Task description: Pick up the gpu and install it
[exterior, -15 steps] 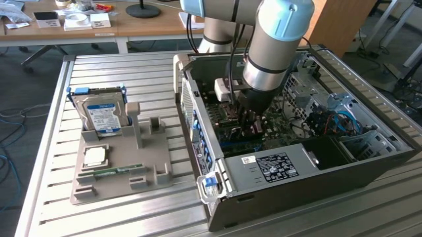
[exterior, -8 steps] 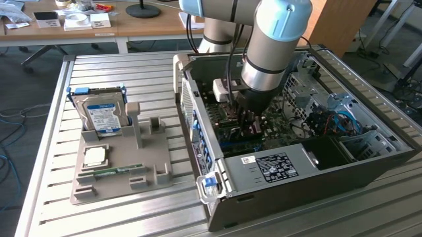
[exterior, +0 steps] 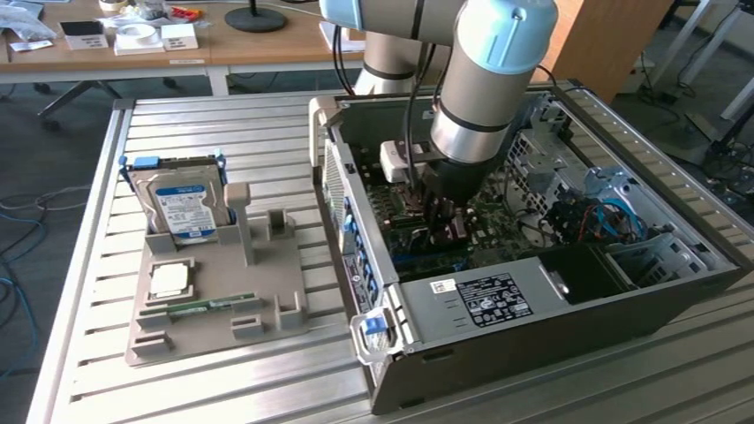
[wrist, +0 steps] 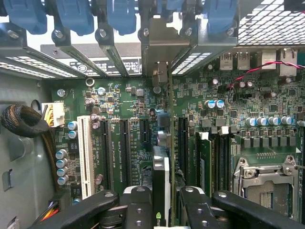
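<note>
1. Presently the gripper (wrist: 161, 205) is lowered inside the open computer case (exterior: 518, 353), which lies on its side on the slatted metal surface (exterior: 236, 124) so that the motherboard (wrist: 124, 119) faces upward for access
2. Its fingers (wrist: 136, 205) are clamped on the gpu (wrist: 161, 181), one on each face, holding the card on edge; this orientation suits presenting its lower edge to a slot
3. In the wrist view the gpu stands over the motherboard among the black expansion slots (wrist: 125, 148), in line with the pale metal bracket (wrist: 162, 52) at the case's rear wall; whether it is fully seated cannot be determined
4. On the exterior view's left, the grey parts holder (exterior: 212, 309) keeps the other components separated: the hard drive (exterior: 179, 208) stands in its cradle and the green memory stick (exterior: 212, 306) lies in its groove, both well apart from the case
</note>
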Robot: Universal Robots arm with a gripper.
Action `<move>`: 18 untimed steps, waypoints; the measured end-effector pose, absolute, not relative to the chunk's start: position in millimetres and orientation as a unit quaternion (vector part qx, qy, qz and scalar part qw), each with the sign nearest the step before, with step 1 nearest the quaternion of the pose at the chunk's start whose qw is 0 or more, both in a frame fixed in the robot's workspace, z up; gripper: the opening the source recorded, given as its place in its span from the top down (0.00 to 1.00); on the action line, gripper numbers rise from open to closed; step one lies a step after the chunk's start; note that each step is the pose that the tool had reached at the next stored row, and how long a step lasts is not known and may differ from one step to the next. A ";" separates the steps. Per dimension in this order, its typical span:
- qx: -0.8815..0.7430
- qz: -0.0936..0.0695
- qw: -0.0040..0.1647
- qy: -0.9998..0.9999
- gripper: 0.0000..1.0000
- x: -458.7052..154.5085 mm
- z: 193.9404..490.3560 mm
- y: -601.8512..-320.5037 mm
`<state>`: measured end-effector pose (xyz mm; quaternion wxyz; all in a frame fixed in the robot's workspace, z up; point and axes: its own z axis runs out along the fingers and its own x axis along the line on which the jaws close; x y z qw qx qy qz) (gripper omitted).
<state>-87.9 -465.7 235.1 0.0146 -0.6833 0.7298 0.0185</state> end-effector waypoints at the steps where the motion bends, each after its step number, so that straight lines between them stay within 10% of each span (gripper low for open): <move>1: -0.683 0.018 0.015 0.730 0.73 -87.9 235.1 -465.7; 18: -0.683 0.018 0.015 0.730 0.54 -87.9 247.5 -465.6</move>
